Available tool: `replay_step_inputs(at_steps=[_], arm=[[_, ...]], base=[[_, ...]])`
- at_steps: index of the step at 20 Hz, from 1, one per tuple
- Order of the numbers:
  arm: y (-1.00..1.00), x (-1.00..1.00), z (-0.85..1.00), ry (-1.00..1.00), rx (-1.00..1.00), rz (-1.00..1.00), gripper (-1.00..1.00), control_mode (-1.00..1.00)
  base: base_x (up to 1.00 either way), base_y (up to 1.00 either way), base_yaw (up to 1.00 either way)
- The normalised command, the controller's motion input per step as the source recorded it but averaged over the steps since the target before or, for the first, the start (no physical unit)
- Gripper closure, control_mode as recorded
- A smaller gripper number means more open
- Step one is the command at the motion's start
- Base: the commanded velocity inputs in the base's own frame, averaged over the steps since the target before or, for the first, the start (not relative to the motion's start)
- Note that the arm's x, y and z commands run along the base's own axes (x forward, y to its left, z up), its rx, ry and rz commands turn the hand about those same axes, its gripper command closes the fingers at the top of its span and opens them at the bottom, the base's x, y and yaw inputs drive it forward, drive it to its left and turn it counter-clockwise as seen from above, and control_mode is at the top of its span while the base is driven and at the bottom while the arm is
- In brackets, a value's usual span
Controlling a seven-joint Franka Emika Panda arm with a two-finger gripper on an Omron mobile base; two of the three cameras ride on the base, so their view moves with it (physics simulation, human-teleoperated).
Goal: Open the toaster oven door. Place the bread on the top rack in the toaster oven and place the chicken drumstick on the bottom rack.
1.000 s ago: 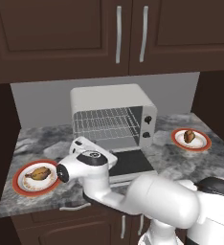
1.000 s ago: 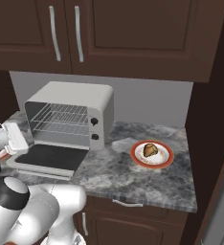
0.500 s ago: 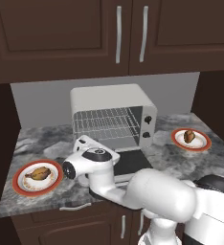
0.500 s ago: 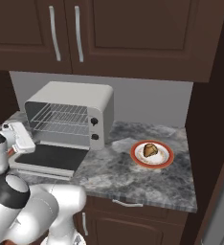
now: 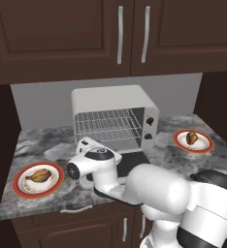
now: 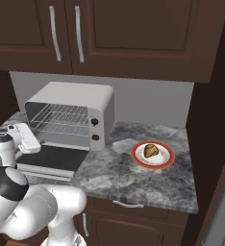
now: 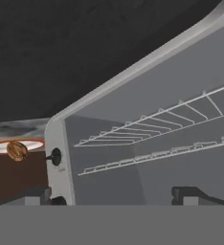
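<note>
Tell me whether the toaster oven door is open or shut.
Open. The toaster oven door lies flat on the counter before the toaster oven, leaving both wire racks exposed.

Boxy off-white toaster oven (image 5: 115, 104) dead ahead of the hand, black-glass door (image 6: 52, 159) dropped flat open below it. Two silver wire racks (image 7: 166, 119) (image 7: 157, 154) inside, both bare.

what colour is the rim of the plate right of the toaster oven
Red-orange, around a white centre; the plate by the toaster oven shows best in the right base view.
</note>
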Motion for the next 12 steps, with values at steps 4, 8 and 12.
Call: replay_step_inputs(at_steps=[4, 8, 12], arm=[[0.00, 0.12, -0.12, 0.00, 0.00, 0.00, -1.00, -1.00], [0.00, 0.17, -0.07, 0.00, 0.00, 0.00, -1.00, -1.00], [0.00, 0.21, -0.03, 0.00, 0.00, 0.00, -1.00, -1.00]], base=[[0.00, 0.00, 0.00], [0.00, 0.00, 0.00], [0.00, 0.00, 0.00]])
